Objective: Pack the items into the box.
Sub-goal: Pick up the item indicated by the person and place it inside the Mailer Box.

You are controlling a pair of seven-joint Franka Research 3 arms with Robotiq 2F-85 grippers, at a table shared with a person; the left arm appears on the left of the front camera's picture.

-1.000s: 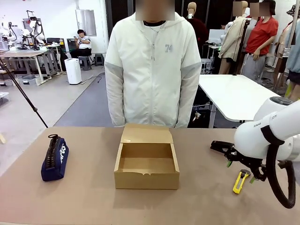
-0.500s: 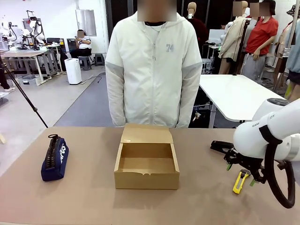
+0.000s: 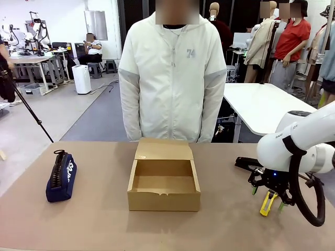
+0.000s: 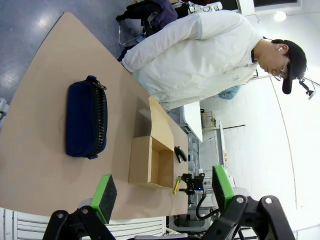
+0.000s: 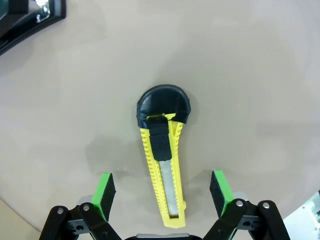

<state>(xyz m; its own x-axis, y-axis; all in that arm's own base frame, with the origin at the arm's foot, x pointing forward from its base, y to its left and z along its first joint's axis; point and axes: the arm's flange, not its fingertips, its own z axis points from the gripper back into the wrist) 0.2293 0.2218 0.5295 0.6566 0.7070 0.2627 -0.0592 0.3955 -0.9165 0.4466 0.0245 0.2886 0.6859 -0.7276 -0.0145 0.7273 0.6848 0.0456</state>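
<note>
Right tool [image 5: 162,189] spread over yellow utility knife [image 5: 161,150] on tabletop [image 5: 250,75]; left tool [image 4: 163,187] spread; box [image 3: 163,201] lid open.

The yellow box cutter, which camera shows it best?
The right wrist view: the box cutter lies whole and close up on the table, between the open fingers of the right gripper. The front view shows it small, under that gripper. The left wrist view shows a tiny yellow sliver beside the box.

"74" on the white jacket [image 3: 170,94]
</note>
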